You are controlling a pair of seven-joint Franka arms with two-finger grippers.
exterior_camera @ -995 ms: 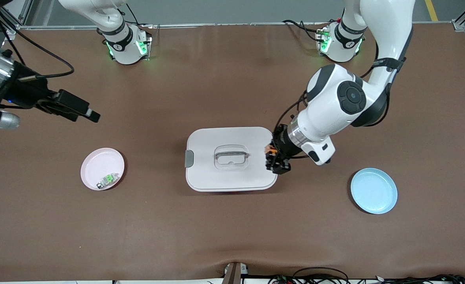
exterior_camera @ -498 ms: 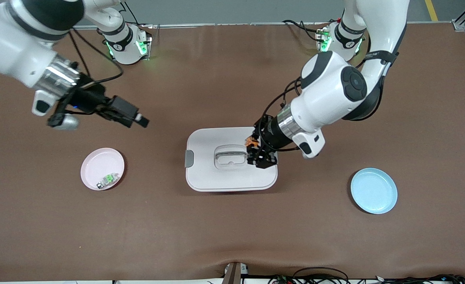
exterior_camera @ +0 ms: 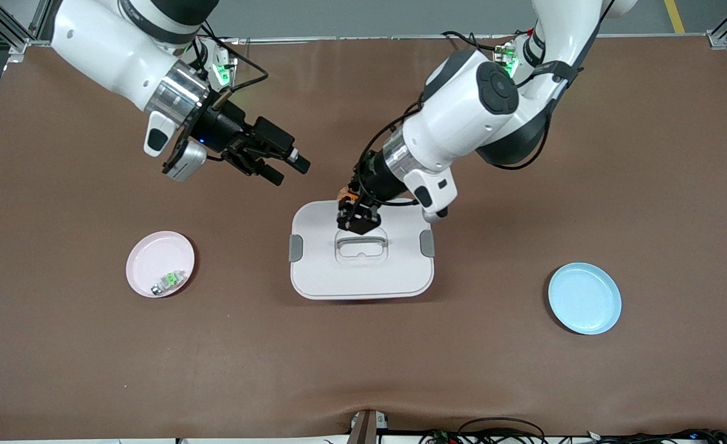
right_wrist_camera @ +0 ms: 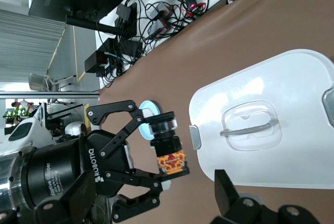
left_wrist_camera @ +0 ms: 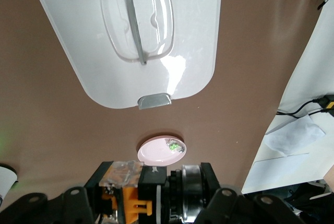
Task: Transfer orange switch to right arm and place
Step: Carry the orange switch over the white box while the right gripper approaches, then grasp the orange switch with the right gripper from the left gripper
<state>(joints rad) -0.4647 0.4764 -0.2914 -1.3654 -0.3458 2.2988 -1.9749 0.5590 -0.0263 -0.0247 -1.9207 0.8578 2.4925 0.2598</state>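
Over the white lid's (exterior_camera: 361,259) edge nearest the robot bases hangs the left gripper (exterior_camera: 357,217), up in the air. Its fingers are well apart, gripping the orange switch (exterior_camera: 346,196), a black part with orange bits. In the right wrist view the switch (right_wrist_camera: 172,162) sits pinched at the tip of that gripper (right_wrist_camera: 169,169), just beside the lid (right_wrist_camera: 276,130). In the left wrist view the orange part (left_wrist_camera: 130,203) shows between the black fingers, with the lid (left_wrist_camera: 135,31) below it.

The right gripper (exterior_camera: 283,163) is in the air too, over the bare brown table (exterior_camera: 363,370) between the lid and the right arm's base. Its fingers are spread wide and hold nothing. It points toward the left gripper, and the two are near each other but not touching.

The lid lies flat in the middle of the table. It has a clear handle (exterior_camera: 361,242) on top and a grey clip (exterior_camera: 295,248) at each short end.

A pink plate (exterior_camera: 153,262) lies toward the right arm's end of the table. A small green-and-white part (exterior_camera: 169,282) lies in it, close to the rim nearest the front camera. A blue plate (exterior_camera: 584,298) lies toward the left arm's end of the table, a bit nearer the front edge than the lid.
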